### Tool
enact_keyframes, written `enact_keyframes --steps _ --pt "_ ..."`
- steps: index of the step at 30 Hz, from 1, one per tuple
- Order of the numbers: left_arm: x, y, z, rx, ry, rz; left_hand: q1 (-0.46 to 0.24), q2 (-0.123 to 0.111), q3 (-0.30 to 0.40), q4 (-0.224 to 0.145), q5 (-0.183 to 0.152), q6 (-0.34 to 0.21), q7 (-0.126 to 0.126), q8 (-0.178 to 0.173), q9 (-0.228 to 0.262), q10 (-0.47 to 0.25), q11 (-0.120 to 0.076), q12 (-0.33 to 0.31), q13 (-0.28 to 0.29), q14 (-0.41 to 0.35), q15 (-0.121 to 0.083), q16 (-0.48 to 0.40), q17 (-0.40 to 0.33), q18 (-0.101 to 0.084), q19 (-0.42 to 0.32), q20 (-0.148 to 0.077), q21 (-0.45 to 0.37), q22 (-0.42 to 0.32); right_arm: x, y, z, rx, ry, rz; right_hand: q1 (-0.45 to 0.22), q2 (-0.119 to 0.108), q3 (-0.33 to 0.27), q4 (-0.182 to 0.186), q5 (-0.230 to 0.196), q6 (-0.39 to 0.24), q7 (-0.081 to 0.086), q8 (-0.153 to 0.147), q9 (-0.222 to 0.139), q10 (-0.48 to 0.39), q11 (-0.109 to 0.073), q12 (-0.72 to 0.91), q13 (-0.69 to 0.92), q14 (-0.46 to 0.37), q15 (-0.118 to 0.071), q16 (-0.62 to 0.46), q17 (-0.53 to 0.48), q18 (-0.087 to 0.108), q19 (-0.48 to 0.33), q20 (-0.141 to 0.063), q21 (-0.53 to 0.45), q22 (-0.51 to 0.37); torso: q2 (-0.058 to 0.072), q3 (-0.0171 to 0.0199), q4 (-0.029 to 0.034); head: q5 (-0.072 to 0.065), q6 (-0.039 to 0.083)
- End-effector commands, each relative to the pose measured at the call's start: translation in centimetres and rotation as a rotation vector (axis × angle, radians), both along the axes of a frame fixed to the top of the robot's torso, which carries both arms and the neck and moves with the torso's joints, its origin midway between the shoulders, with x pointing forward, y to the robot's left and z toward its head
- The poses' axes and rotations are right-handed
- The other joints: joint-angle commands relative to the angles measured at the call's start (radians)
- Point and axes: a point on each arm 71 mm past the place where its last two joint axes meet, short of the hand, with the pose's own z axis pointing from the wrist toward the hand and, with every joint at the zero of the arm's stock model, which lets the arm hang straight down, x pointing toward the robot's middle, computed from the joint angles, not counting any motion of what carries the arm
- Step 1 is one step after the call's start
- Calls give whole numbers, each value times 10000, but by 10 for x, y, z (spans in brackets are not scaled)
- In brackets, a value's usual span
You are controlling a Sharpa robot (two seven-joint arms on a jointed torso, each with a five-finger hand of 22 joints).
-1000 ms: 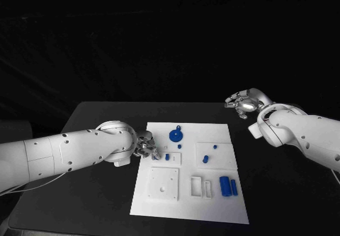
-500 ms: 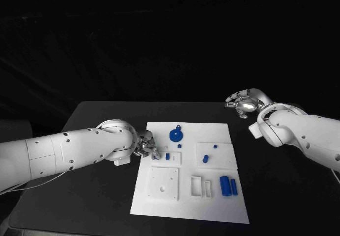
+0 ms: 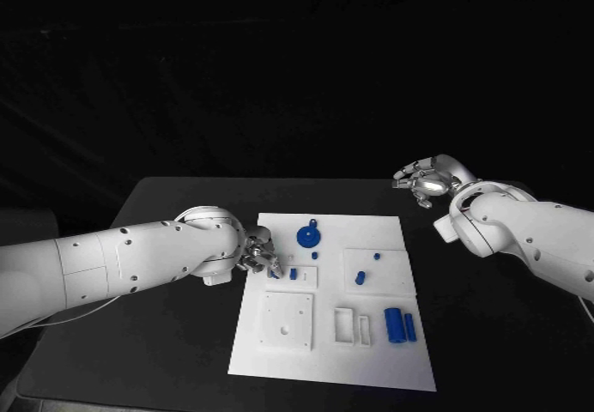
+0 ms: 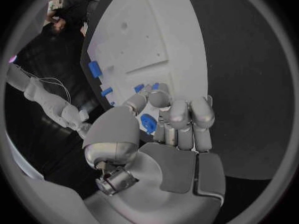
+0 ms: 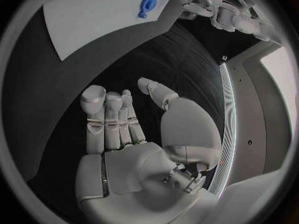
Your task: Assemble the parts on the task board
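The white task board (image 3: 372, 360) lies mid-table. My left hand (image 3: 257, 256) hovers at its left edge, fingers curled, pinching a small blue part (image 4: 148, 122) between thumb and fingers (image 4: 179, 115). Just past the fingertips a small blue peg (image 3: 293, 275) stands in a square recess. On the board there are also a round blue disc (image 3: 307, 233), a blue piece (image 3: 359, 277) and two blue cylinders (image 3: 398, 324). My right hand (image 3: 427, 178) is raised beyond the board's far right corner, fingers apart and holding nothing (image 5: 118, 129).
A raised white square plate (image 3: 287, 320) and two narrow slots (image 3: 352, 327) occupy the board's near half. Bare black table (image 3: 161, 360) surrounds the board. The right wrist view shows the board (image 5: 93, 20) with the blue disc (image 5: 148, 2) and my left hand (image 5: 209, 5) far off.
My left hand has stayed in place, still holding the small blue part. The right hand has not moved.
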Motion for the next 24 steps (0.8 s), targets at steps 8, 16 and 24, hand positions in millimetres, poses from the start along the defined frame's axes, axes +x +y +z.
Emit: enact_keyframes --steps 8,16,24 --pt "-6 -11 -7 583 303 -663 172 57 116 -80 64 164 -147 -55 -46 30 -39 37 -15 -31 -54 56 17 1302 -14 -301 51 20 0 1 -1 -27 9 115 -96 5 -64 -10 51 18 83 -69 14 -72 -15 41 -14 -77 14 37 -20 1679 -10 -73 -59 11 2 6 2 -7 -31" --pt "-8 -13 -6 591 256 -737 183 73 132 -99 98 169 -150 -35 -76 35 -42 41 -17 -28 -42 66 17 1295 -18 -294 64 22 0 1 -1 -27 15 108 -97 7 -65 -8 54 17 83 -69 16 -74 -14 43 -17 -78 14 39 -23 1679 -10 -73 -61 13 2 1 2 -1 -28" --pt "-8 -14 -5 445 75 -637 48 10 91 -18 85 167 -139 5 -157 50 -26 50 -24 -30 -28 75 10 1274 -22 -275 81 15 0 1 -2 -25 24 121 -96 8 -65 -8 56 14 83 -69 17 -75 -14 46 -20 -79 14 41 -25 1679 -10 -73 -63 14 1 -2 10 -12 -34"
